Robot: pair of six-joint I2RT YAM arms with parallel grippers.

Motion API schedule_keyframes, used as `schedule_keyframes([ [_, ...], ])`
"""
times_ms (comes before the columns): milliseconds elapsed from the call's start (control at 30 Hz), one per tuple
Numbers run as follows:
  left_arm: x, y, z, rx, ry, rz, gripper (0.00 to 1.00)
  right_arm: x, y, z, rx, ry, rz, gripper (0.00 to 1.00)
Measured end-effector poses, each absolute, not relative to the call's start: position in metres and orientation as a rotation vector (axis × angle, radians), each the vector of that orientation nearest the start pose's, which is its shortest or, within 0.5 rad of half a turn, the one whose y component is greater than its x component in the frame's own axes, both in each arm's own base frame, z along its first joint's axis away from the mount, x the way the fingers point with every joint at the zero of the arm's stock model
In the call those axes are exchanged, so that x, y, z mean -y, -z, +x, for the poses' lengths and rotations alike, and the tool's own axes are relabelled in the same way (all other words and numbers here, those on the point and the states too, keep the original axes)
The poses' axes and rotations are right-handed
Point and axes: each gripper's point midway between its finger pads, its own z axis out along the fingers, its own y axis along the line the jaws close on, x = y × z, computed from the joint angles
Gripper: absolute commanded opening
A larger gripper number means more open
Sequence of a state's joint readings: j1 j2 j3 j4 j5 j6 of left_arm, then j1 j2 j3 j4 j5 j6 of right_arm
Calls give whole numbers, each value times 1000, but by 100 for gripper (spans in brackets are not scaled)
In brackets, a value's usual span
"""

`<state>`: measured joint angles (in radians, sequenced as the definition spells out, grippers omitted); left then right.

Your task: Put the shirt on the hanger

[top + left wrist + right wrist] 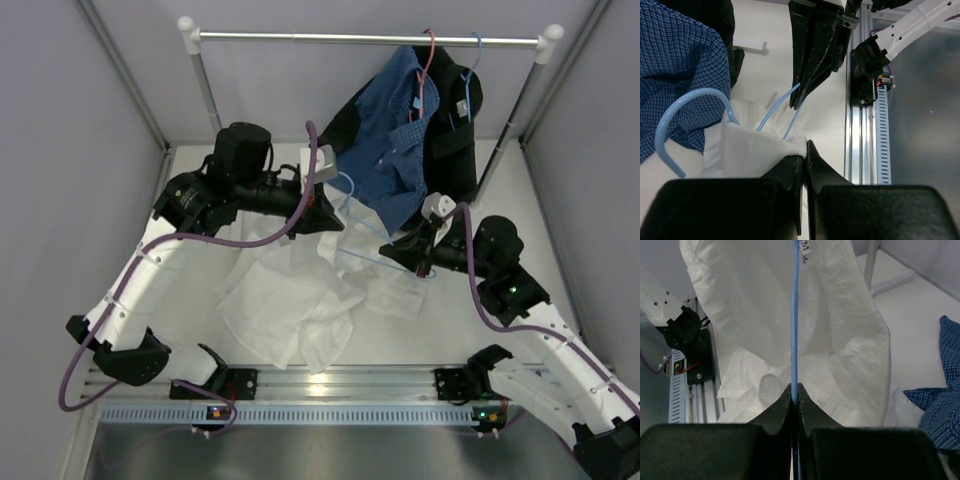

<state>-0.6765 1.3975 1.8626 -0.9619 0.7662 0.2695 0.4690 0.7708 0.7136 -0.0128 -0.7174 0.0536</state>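
The limp, light white fabric shirt (290,300) sprawls mid-counter, with the left end effector (805,150) pinched on its edge. The thin, probably springy and slippery, light-blue wire hanger (795,315) is clamped along its bar by the right end effector (795,390).

The right gripper (795,390) has its two black fingers pinched together on the thin light-blue wire of the hanger (795,315), which runs straight up out of frame. Behind the wire hangs the white shirt (750,305), rumpled, with a size tag (804,247) beside the wire at the top. A blue checked garment (946,390) hangs from the rail at right.
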Motion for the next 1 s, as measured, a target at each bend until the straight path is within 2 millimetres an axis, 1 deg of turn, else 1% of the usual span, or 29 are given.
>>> schedule_keyframes([
  [67,297,-402,180,-1573,1027,1365,0,-233,-291,193,-1446,-991,-931,0],
  [133,301,-398,176,-1593,965,1371,0,-233,-297,190,-1422,-982,-955,0],
  [233,305,-388,178,-1646,839,1356,0,-231,-307,186,-1378,-969,-959,0],
  [300,303,-382,187,-1703,744,1308,0,-228,-316,181,-1332,-956,-958,0],
  [367,296,-377,204,-1760,641,1236,0,-226,-321,177,-1294,-947,-957,0],
  [467,287,-371,222,-1819,525,1157,3,-226,-315,177,-1290,-954,-940,0],
  [567,283,-367,232,-1850,444,1116,3,-228,-298,180,-1304,-972,-912,0],
  [667,283,-363,230,-1861,410,1121,0,-229,-282,182,-1313,-992,-888,0],
  [733,287,-361,226,-1860,413,1140,0,-232,-279,182,-1305,-1004,-878,0],
  [867,303,-358,214,-1849,437,1201,0,-239,-285,182,-1268,-1007,-859,0],
  [967,314,-353,207,-1845,412,1238,0,-241,-293,186,-1247,-993,-826,0],
  [1000,316,-351,206,-1847,399,1244,2,-241,-295,187,-1238,-986,-812,0],
])
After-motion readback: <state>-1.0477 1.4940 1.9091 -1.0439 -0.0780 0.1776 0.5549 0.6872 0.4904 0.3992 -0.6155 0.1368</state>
